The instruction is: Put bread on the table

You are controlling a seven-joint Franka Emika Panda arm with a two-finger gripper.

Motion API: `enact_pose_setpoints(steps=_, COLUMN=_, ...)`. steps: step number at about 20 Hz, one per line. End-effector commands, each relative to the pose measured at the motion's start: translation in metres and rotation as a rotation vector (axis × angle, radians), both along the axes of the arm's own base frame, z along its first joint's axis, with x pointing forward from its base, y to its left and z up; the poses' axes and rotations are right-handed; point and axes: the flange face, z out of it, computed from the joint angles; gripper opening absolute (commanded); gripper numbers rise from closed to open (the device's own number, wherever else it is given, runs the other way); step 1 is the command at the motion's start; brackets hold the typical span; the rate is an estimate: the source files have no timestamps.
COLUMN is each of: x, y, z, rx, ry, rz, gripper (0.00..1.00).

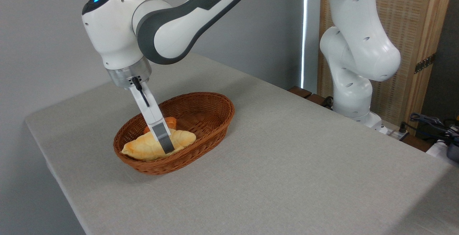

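The arm tilts down into the basket (211,120), end effector (166,148) against the long loaf (143,148), its grip unclear

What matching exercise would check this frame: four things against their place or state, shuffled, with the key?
Things:
1. long loaf
2. orange bun
3. wicker basket
4. gripper

Places or states:
A. standing on the table, towards its left end
B. lying at the front of the basket, golden-brown
C. reaching down into the basket, its finger across the loaf
D. mostly hidden behind the gripper's finger, further back in the basket

Pairs: 1-B, 2-D, 3-A, 4-C

Whether the gripper is closed on the loaf cannot be told from this view.
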Motion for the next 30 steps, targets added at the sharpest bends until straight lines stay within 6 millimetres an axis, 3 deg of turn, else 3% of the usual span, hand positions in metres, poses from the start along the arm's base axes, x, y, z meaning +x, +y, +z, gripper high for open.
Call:
enact_pose_setpoints(steps=1, x=0.004, y=0.001, z=0.001, rx=0.000, ry=-0.031, rz=-0.009, gripper=0.28)
enact_pose_setpoints(steps=12, x=0.004, y=0.003, z=0.003, rx=0.000, ry=-0.034, rz=-0.006, gripper=0.29)
enact_pose_setpoints(steps=18, x=0.002, y=0.014, z=0.026, rx=-0.013, ry=-0.051, rz=0.027, gripper=0.28)
enact_pose_setpoints(steps=22, x=-0.001, y=0.014, z=0.030, rx=-0.027, ry=-0.038, rz=0.035, gripper=0.28)
enact_pose_setpoints(steps=28, x=-0.021, y=0.018, z=0.067, rx=-0.028, ry=-0.025, rz=0.025, gripper=0.28)
enact_pose_setpoints(steps=30, x=-0.024, y=0.032, z=0.082, rx=-0.026, ry=-0.037, rz=0.045, gripper=0.29)
